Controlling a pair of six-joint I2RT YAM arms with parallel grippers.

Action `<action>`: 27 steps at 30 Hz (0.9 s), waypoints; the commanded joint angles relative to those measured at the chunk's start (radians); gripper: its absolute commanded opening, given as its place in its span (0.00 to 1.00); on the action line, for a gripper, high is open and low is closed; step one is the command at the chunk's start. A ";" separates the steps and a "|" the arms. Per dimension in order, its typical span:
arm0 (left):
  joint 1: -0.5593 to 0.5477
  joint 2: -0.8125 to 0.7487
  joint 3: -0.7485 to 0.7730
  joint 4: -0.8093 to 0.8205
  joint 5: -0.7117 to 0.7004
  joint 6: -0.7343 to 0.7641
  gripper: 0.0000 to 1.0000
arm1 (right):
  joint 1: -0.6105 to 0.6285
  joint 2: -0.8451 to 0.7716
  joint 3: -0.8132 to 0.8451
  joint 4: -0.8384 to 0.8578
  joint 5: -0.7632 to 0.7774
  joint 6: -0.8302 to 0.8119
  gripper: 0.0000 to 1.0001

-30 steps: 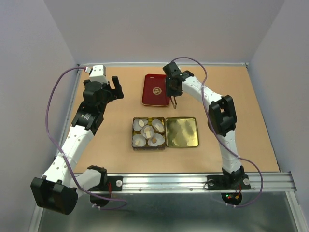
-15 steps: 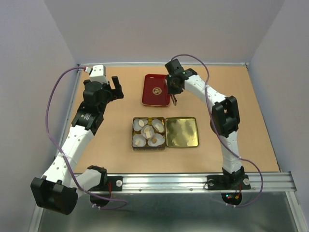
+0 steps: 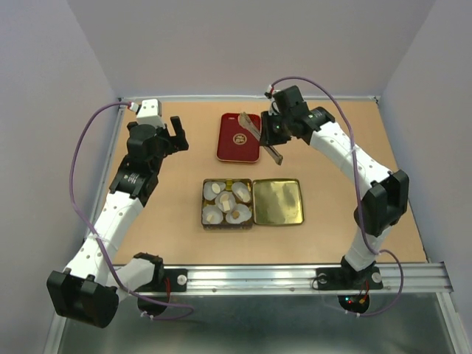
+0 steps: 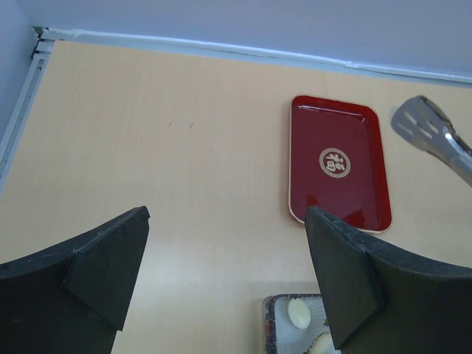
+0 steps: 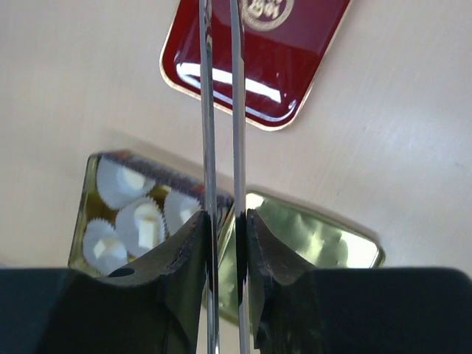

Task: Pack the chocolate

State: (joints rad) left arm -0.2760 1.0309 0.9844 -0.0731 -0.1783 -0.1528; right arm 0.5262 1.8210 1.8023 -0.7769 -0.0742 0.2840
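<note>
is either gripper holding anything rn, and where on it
The right gripper pinches the metal tweezers across both arms, roughly at mid-length, with the flat tips sticking out beyond the fingers. The left gripper is open and holds nothing.

1. The red tray [image 4: 339, 203] shows a round gold emblem [image 4: 334, 162] at its middle.
2. Inside the ring sits one character-like sign, its strokes too small to read.
3. From the right wrist, the emblem is cut off by the picture's top edge, unreadable.
</note>
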 commanded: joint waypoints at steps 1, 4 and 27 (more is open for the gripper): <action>-0.008 -0.006 0.057 0.016 -0.016 0.016 0.99 | 0.055 -0.086 -0.119 0.019 -0.162 -0.031 0.24; -0.008 0.000 0.059 0.013 -0.018 0.016 0.99 | 0.098 -0.165 -0.193 0.018 -0.235 -0.026 0.24; -0.006 0.018 0.063 0.006 -0.024 0.016 0.99 | 0.258 -0.177 -0.290 -0.042 -0.320 -0.003 0.25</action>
State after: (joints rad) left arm -0.2760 1.0515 0.9974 -0.0807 -0.1921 -0.1497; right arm 0.7658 1.6428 1.5269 -0.8059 -0.3775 0.2840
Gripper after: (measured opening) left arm 0.985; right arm 0.307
